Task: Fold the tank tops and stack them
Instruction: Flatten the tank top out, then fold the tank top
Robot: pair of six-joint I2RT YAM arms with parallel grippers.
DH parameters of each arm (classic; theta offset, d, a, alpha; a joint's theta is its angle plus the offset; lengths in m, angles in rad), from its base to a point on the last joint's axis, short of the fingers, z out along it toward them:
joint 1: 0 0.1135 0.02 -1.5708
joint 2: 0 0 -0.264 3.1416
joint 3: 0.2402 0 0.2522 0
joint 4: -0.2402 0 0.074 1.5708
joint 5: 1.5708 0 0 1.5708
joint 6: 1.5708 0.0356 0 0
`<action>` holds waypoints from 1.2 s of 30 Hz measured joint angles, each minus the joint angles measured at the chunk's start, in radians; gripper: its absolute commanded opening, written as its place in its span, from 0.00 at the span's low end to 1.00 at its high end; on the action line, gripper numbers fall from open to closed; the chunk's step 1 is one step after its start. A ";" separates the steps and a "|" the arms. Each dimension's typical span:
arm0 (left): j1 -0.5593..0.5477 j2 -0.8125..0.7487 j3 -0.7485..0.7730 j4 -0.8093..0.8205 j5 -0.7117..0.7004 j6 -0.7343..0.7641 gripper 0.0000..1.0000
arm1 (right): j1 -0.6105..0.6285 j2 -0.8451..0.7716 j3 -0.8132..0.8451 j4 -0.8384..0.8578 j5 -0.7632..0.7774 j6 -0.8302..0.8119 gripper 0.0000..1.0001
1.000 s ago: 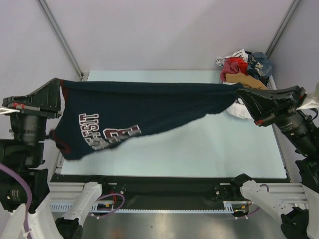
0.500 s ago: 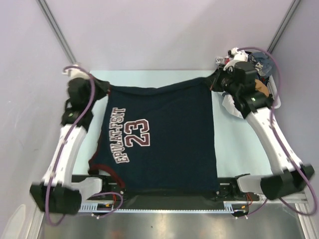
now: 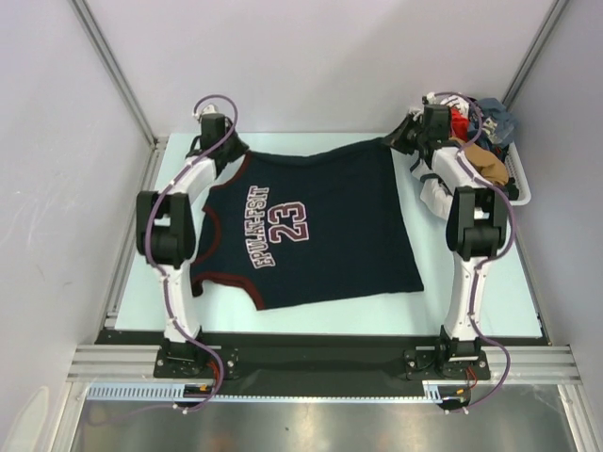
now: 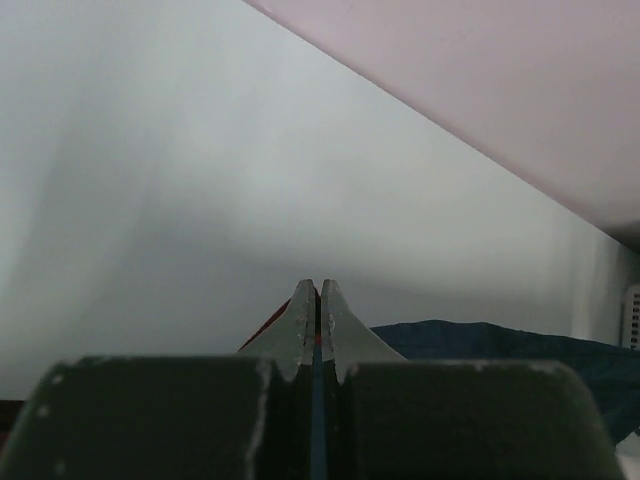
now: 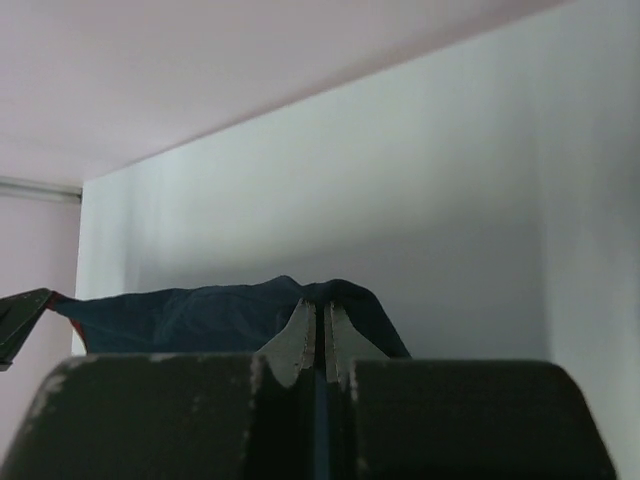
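Spread on pale desk [image 3: 480,301]: dark navy cloth tank top with maroon trim [image 3: 320,235]; left gripper [image 4: 318,292] clenched on its far-left corner, right gripper [image 5: 320,308] clenched on far-right corner

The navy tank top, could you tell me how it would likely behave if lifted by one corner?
Probably floppy: the navy tank top lies with wavy edges, its far edge held up, so it should drape. Likely light: the left claw and right claw hold its corners by thin pinches.
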 measured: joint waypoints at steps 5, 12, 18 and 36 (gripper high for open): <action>0.000 0.179 0.274 -0.040 0.021 0.001 0.00 | -0.021 0.170 0.218 0.031 -0.034 0.035 0.00; -0.006 0.160 0.192 -0.020 0.025 0.001 0.00 | -0.042 0.229 0.287 0.019 -0.055 0.066 0.00; -0.023 0.107 0.041 -0.022 0.019 0.011 0.00 | -0.055 0.223 0.214 0.034 -0.056 0.062 0.00; -0.083 -0.099 -0.288 0.030 -0.011 0.010 0.00 | -0.025 0.089 -0.017 -0.058 0.094 -0.006 0.00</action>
